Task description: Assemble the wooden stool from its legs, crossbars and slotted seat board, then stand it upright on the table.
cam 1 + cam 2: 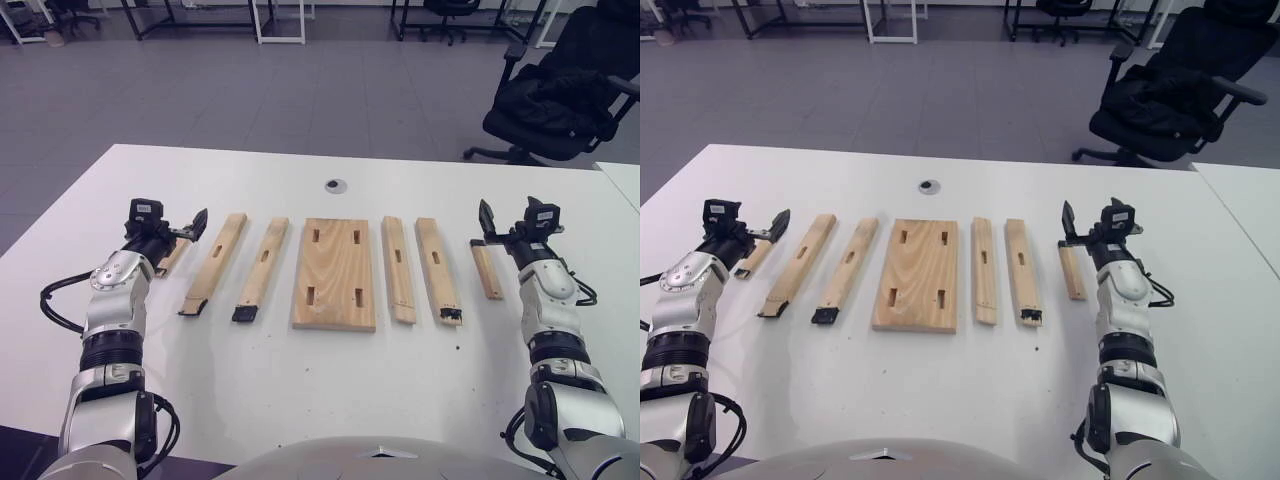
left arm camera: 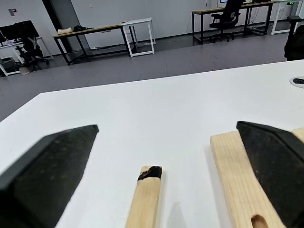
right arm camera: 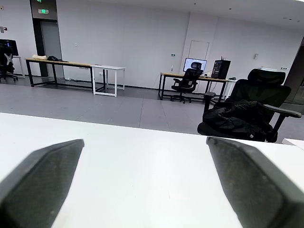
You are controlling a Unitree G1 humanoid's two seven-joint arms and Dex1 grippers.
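Outstretched low, black left gripper (image 2: 167, 127) and right gripper (image 3: 145, 140) spread empty beside one slotted wooden seat board (image 1: 334, 272), four legs (image 1: 215, 262), two crossbars (image 1: 487, 272).

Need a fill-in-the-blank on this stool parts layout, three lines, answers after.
1. The seat board has ___ slots cut in it.
2. Between the seat board and the right crossbar lie ___ legs.
3. The left claw is ___, holding nothing.
Missing words: four; two; open.
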